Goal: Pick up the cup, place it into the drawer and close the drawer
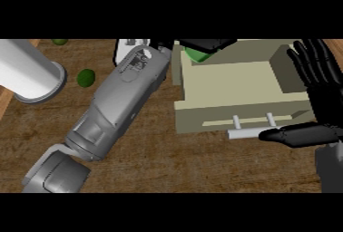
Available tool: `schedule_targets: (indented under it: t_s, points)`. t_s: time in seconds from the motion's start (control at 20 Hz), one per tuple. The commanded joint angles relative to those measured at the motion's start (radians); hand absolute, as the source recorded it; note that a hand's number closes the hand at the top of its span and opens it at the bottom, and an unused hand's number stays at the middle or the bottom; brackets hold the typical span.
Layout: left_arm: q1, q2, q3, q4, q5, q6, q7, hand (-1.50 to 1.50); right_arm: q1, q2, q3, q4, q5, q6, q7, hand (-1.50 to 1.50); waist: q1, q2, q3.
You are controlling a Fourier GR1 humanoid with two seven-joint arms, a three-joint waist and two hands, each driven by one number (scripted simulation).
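Green cup sits curled in the left hand over the back corner of the open drawer, which otherwise looks bare inside. To do this well, I'd lower it clear of the wall before letting go. The right hand rests open, thumb touching the drawer handle.
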Motion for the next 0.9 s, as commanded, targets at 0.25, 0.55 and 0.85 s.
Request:
schedule_targets:
  t_s: [0.25, 0.55, 0.85]
  points:
    - [-0.030, 0.000, -0.180, 0.161, 0.041, -0.067, 0.084, 1.50, -0.065, -0.014, 0.011, 0.005, -0.044, 0.040, 0.022, -1.50, -0.086, 0.019, 0.001]
    - [0.034, 0.000, -0.241, 0.147, 0.091, -0.083, 0.035, -1.50, -0.068, 0.010, 0.050, 0.005, -0.023, 0.040, 0.002, -1.50, -0.116, 0.028, 0.000]
    - [0.060, 0.000, -0.190, 0.091, 0.223, -0.064, -0.030, -1.50, -0.081, 0.034, 0.123, 0.010, -0.140, 0.162, 0.008, -1.50, -0.143, 0.036, 0.000]
